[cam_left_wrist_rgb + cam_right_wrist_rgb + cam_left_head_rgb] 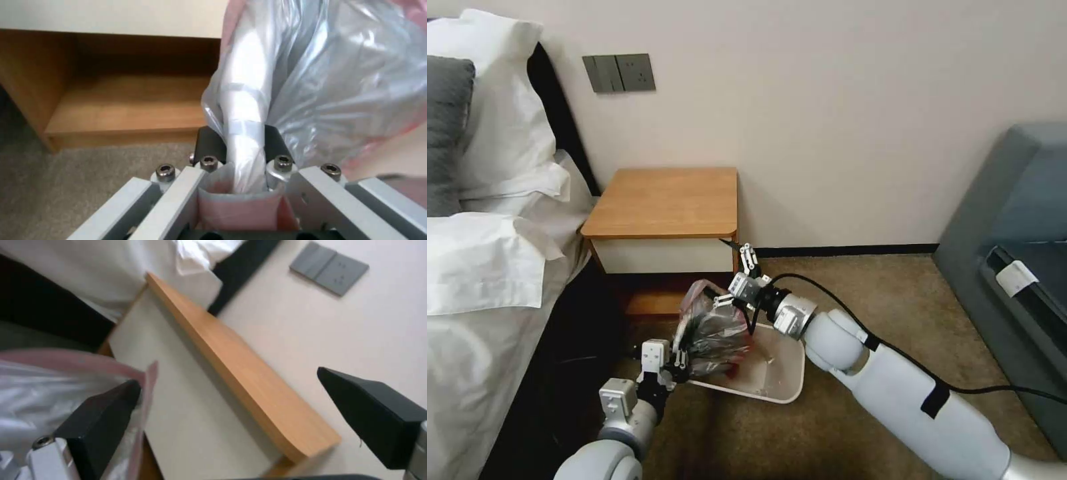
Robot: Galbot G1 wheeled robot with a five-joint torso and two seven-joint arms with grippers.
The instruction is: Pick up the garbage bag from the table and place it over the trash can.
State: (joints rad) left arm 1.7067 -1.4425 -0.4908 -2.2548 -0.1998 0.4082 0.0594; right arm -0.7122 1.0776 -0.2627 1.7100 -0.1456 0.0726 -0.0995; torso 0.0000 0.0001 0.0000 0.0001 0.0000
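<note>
Left tool (675, 365) is clamped on a twisted, gathered fold of the garbage bag (715, 328), seen pinched between its dark pads (209, 141) in the left wrist view. From this grip the bag rises up and away toward the right tool (735, 288), whose jaws stand wide apart, one finger (95, 420) touching the pink rim band without closing on it. The bag hangs bunched above the near-left part of the trash can (784, 383), which sits on the carpet in front of the surface (667, 200), tilted toward the robot. The can's open mouth lies to the right of the left tool and below the bag; judged from this, the bag mouth must be spread rightward across the rim.
</note>
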